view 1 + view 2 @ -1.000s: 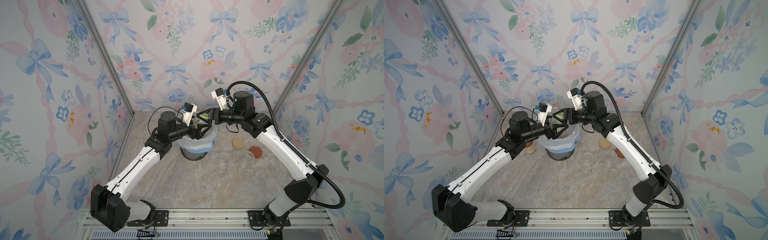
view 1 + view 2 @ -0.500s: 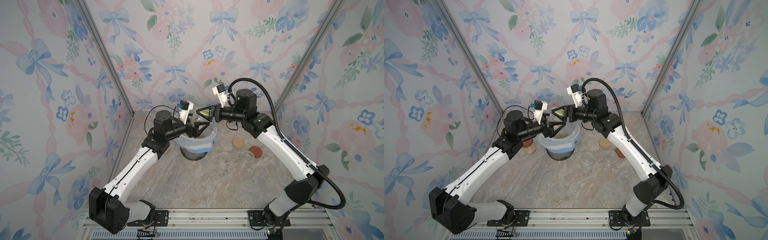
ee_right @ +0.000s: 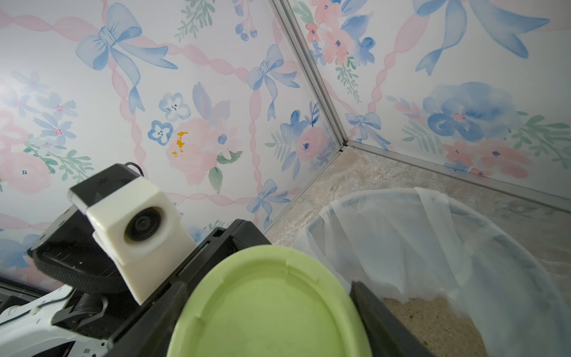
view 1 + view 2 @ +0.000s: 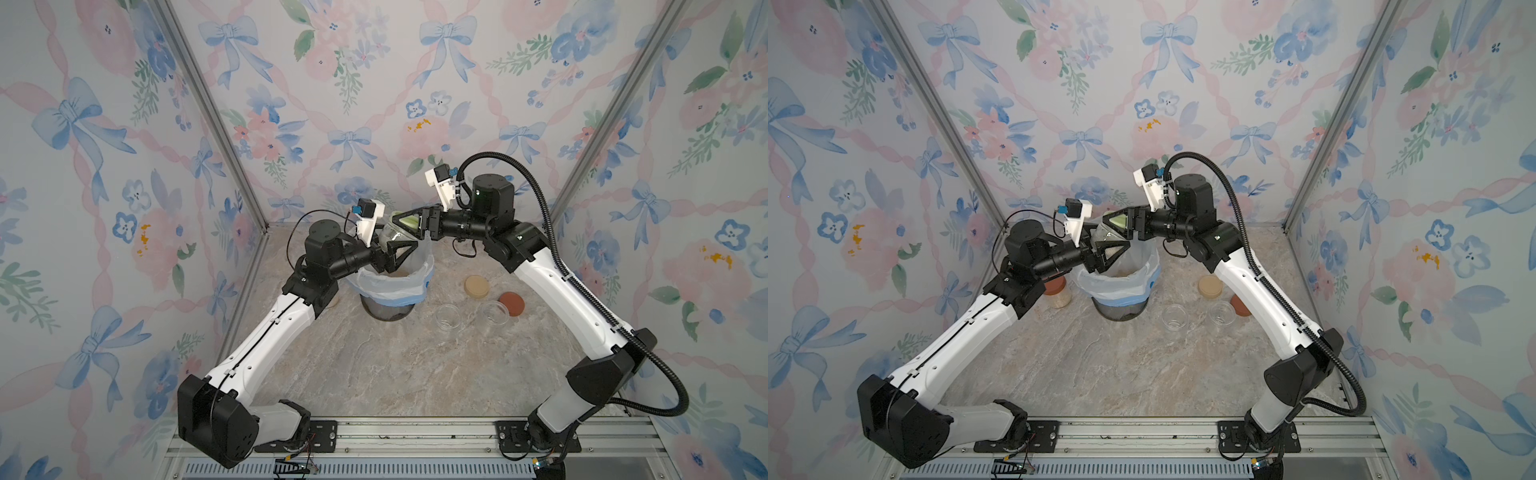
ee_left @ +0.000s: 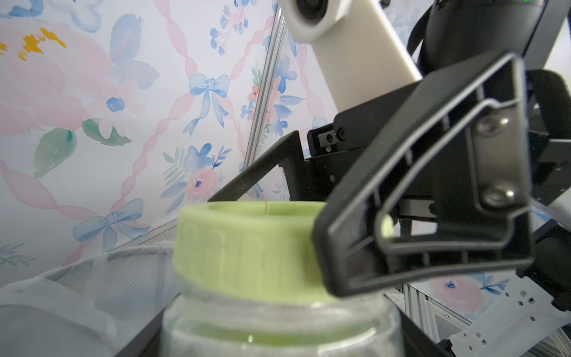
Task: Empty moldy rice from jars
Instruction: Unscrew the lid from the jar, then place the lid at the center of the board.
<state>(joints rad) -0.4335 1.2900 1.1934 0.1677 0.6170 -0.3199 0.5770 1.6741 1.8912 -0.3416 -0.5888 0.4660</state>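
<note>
Above the bin hangs a clear glass jar (image 4: pixel 394 237) (image 4: pixel 1105 240) (image 5: pixel 278 327), with my left gripper (image 4: pixel 400 251) (image 4: pixel 1111 253) (image 5: pixel 279 338) shut on its body. My right gripper (image 4: pixel 409 217) (image 4: pixel 1120 219) (image 3: pixel 272 324) is shut on the jar's pale green lid (image 4: pixel 410 219) (image 4: pixel 1121 220) (image 5: pixel 247 247) (image 3: pixel 268 309), which sits on the jar. The glass looks cloudy and pale inside. Tan moldy rice (image 3: pixel 432 324) lies in the bin's liner. Another jar (image 4: pixel 1057 291), rust-red lidded with rice inside, stands behind my left arm.
The dark mesh bin (image 4: pixel 386 309) (image 4: pixel 1121 309) with its white liner (image 3: pixel 432 247) stands mid-table. To its right stand two open empty jars (image 4: pixel 449 316) (image 4: pixel 494 312), and a beige lid (image 4: pixel 476 286) and a rust-red lid (image 4: pixel 511 302) lie flat. Walls close in on three sides.
Both grippers and the jar between them have drifted slightly up over the bin. Both grips have held throughout.
</note>
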